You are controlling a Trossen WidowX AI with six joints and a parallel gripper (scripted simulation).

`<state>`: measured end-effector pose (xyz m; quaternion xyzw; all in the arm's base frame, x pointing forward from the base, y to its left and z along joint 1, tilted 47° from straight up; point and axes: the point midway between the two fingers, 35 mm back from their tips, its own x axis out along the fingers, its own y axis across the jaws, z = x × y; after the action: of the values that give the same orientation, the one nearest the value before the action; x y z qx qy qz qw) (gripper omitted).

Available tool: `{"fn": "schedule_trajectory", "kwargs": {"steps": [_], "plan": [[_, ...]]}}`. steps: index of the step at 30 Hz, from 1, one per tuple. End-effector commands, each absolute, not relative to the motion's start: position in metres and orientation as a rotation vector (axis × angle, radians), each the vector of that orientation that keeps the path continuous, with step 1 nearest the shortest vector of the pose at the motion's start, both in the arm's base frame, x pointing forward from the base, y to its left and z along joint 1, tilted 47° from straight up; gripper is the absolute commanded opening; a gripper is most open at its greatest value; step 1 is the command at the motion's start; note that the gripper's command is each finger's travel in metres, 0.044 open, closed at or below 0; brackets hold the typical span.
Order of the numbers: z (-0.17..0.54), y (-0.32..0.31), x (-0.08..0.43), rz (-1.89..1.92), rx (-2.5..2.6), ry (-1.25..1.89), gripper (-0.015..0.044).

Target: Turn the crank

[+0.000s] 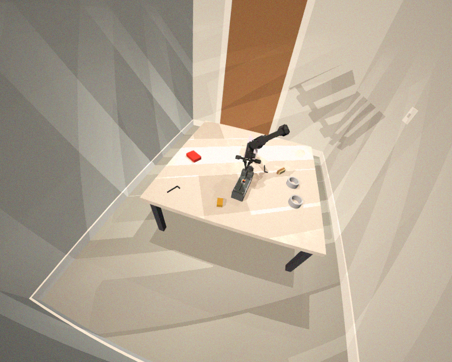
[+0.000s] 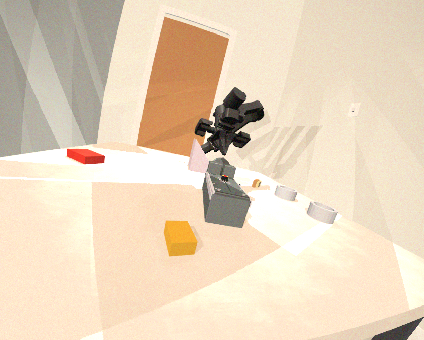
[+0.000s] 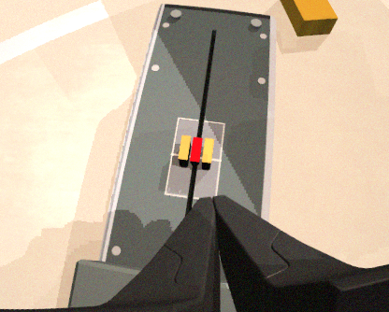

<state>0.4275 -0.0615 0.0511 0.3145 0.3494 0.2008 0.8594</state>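
The grey-green machine (image 1: 237, 194) (image 2: 226, 212) (image 3: 145, 173) stands on the table with its long slotted top facing up. In the wrist view the slide's red pointer (image 3: 196, 149) sits between the left brass mark (image 3: 184, 148) and the right brass mark (image 3: 208, 150). Their ends look level, with no offset that I can make out. My gripper (image 1: 247, 169) (image 2: 223, 154) (image 3: 212, 208) is shut and empty, fingertips together, above the machine's rounded housing end. The crank and its handle are not visible; the housing and my fingers hide that end.
An orange block (image 1: 219, 202) (image 2: 180, 237) (image 3: 315, 14) lies off the machine's far end from the housing. A red block (image 1: 193, 155) (image 2: 85, 156) lies left. Two grey rings (image 1: 292, 182) (image 1: 295, 201) stand right. A pink panel (image 2: 198, 157) stands beside the arm. A black bent rod (image 1: 173, 188) lies front left.
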Motion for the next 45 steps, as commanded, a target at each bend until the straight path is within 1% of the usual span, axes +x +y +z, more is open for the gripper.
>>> {"fn": "schedule_trajectory", "kwargs": {"steps": [1,5,22,23,40,45], "plan": [[0.0511,-0.0616,0.4275,0.422,0.660,0.734,0.0000],[0.0511,-0.0616,0.4275,0.422,0.660,0.734,0.0000],[0.0511,-0.0616,0.4275,0.422,0.660,0.734,0.0440],[0.0511,-0.0616,0.4275,0.422,0.660,0.734,0.0440],[0.0511,-0.0616,0.4275,0.422,0.660,0.734,0.0000],[0.0511,-0.0616,0.4275,0.422,0.660,0.734,0.0000]]}}
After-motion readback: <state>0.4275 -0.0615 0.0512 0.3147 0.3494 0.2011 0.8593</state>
